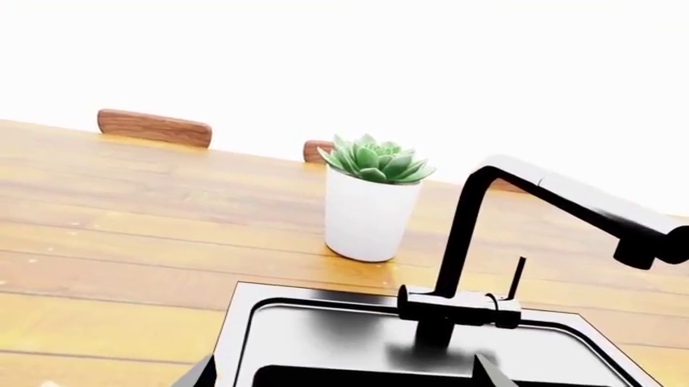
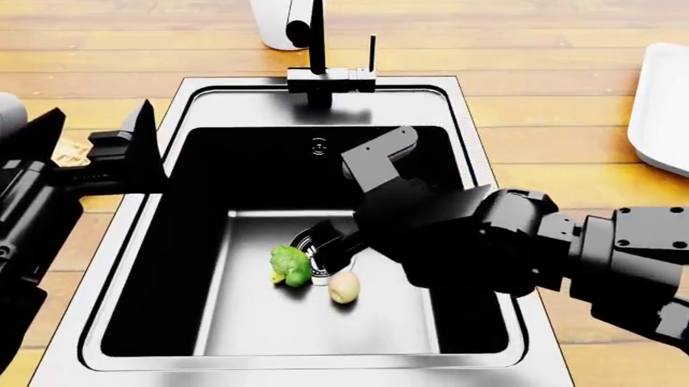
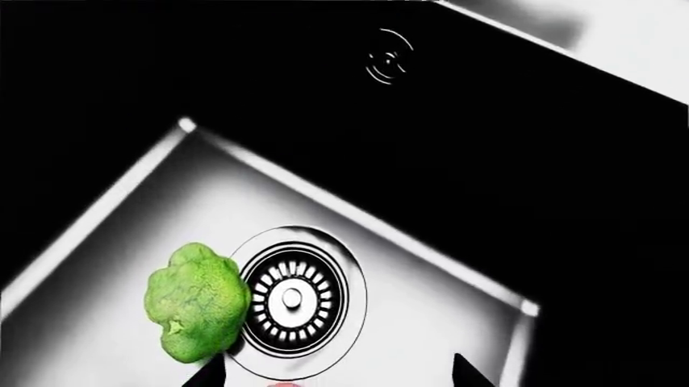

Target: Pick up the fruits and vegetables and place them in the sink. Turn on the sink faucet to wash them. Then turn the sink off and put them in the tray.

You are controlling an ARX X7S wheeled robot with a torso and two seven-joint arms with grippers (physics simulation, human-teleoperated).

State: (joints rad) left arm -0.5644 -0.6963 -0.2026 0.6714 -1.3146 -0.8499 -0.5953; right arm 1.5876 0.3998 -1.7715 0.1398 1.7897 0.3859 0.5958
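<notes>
**Mara:** Where had the produce ended up when you looked?

**Jon:** Both pieces lay on the floor of the sink (image 2: 490, 266). The broccoli (image 2: 290, 265) sat right against the round drain (image 3: 290, 300), touching its edge, and the apple (image 2: 344, 286) was just beside it, on the near side of the drain. The tray (image 2: 659, 113) waited on the worktop (image 2: 129, 56), well off to the right, with nothing visible on the part I could see.

**Mara:** And the arms?

**Jon:** The right gripper (image 3: 339, 372) hung down inside the basin, over the drain and the apple. Its jaws stood spread, nothing between them. The left gripper (image 2: 135, 153) hovered above the sink's left rim, pointed toward the faucet (image 2: 318, 48) and the white plant pot (image 1: 369, 211) behind it. Its jaws looked parted too, and empty.

**Mara:** How would you have taken hold of them?

**Jon:** The apple looked firm, smooth and round, so I judged it would roll or squirt out of a glancing pinch, the more so if wet. I'd have closed across its widest part. The broccoli seemed light, its crown bumpy and a bit yielding; the stalk would be the stiffer hold, though it was mostly hidden under the head. The faucet's slim lever (image 1: 517, 278) looked like it needed only a light push.
</notes>
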